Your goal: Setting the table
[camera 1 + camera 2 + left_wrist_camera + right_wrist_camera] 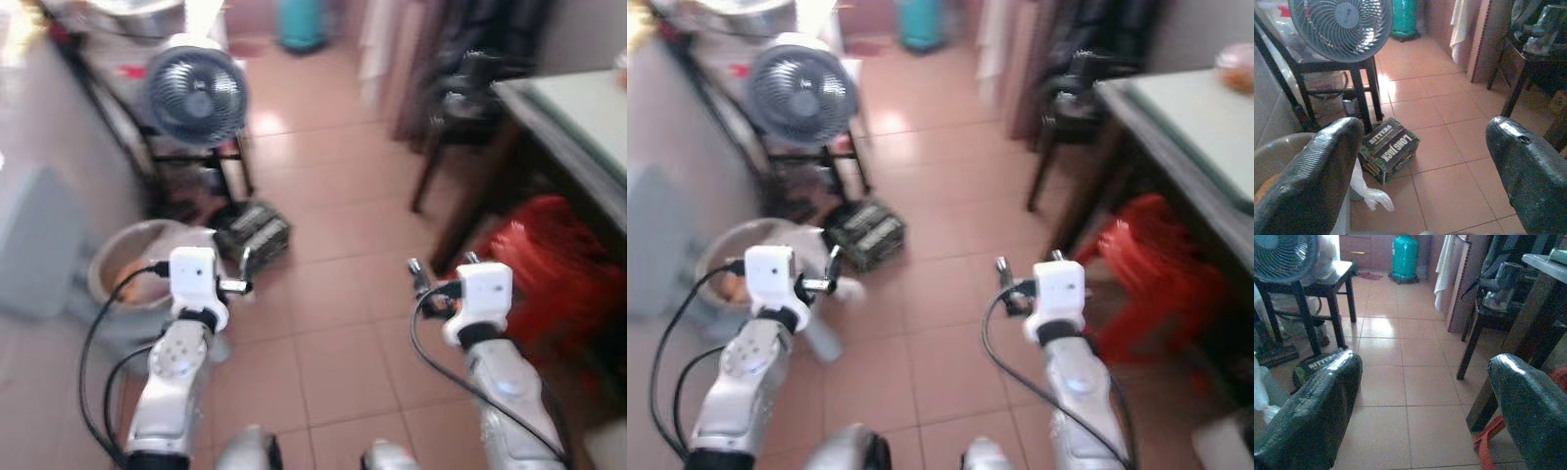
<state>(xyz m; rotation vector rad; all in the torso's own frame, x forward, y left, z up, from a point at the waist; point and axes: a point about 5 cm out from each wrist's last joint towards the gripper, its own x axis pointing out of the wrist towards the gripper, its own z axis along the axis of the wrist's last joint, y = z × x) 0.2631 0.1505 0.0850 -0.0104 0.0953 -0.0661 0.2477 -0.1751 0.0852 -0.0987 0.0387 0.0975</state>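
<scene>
- Table point(578, 117): one, pale green top, at the scene's right edge, well ahead of both arms; one dark chair point(460, 108) stands at its far end.
- Red stools point(549, 264): stacked under the table; count cannot be told through the blur.
- Fan point(194, 90): one, on a dark stand at left.
- Tub point(127, 269): one, round, below the left arm.
- Carton point(1388, 149): one, dark green, on the floor tiles.
- Left gripper point(1422, 166): raised forward at waist height, fingers spread wide, holding nothing.
- Right gripper point(1425, 406): same pose, fingers apart, nothing between them.
</scene>
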